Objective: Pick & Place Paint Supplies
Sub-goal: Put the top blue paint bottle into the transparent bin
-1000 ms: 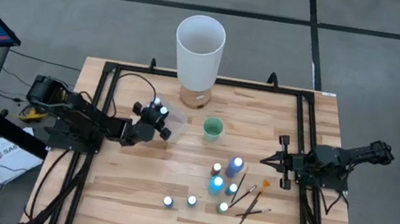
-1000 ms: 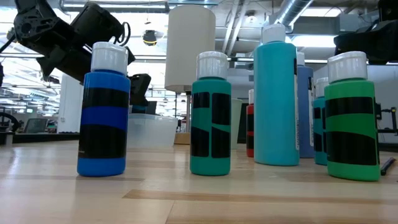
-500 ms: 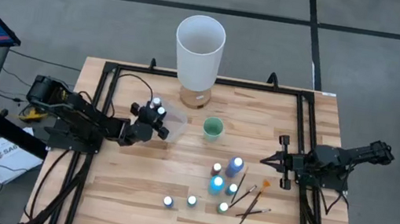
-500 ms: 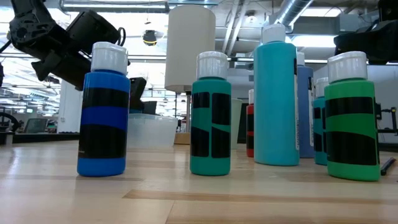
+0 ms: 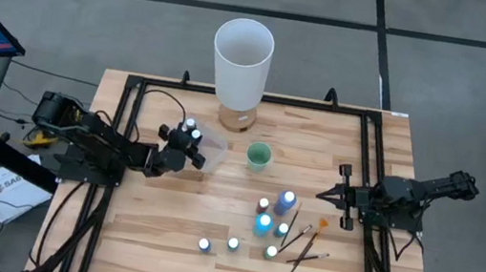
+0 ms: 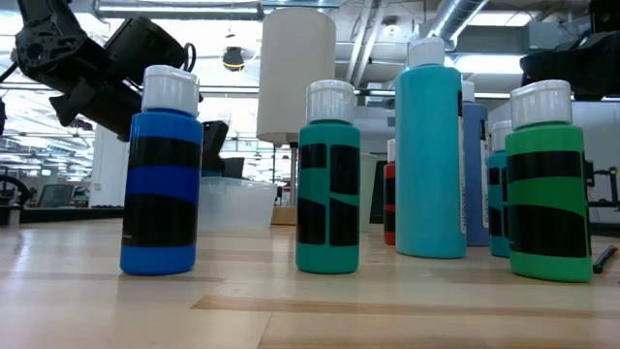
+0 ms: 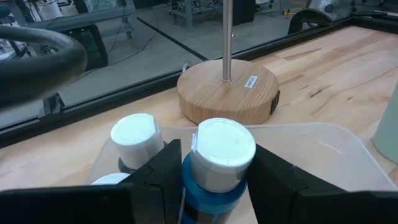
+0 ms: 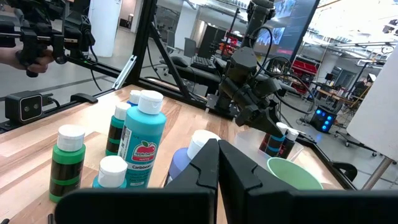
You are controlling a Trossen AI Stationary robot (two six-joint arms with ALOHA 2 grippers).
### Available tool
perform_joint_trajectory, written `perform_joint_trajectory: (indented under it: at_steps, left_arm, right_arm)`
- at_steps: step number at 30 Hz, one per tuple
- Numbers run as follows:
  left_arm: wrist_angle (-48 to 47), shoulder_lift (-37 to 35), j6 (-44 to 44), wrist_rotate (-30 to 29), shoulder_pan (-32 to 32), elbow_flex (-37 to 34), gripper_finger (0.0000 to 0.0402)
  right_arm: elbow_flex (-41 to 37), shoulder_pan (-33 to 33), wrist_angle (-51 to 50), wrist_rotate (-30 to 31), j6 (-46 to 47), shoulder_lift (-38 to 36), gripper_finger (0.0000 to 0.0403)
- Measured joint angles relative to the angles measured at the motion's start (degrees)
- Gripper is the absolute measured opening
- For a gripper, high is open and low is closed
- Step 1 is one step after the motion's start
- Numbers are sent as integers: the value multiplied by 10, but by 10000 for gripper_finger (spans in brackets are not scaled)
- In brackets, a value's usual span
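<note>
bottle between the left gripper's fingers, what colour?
Blue body, white cap: the bottle sits between the left gripper fingers over the clear bin. Left wrist view shows it best.

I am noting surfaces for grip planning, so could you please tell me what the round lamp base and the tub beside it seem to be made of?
The round base looks like pale unpainted wood, with visible grain and a matte face, carrying a thin shiny rod, probably metal. The tub looks like clear, slightly frosted plastic: the table shows through its thin wall.
</note>
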Motion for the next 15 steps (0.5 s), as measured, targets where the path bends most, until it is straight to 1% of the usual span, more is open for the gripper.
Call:
perform_joint_trajectory:
  at_steps: [7,15]
  left_arm:
    - [0,0,0,0,0,0,138]
    - [0,0,0,0,0,0,160]
  right_arm:
    - [0,0,0,0,0,0,0]
    - [0,0,0,0,0,0,0]
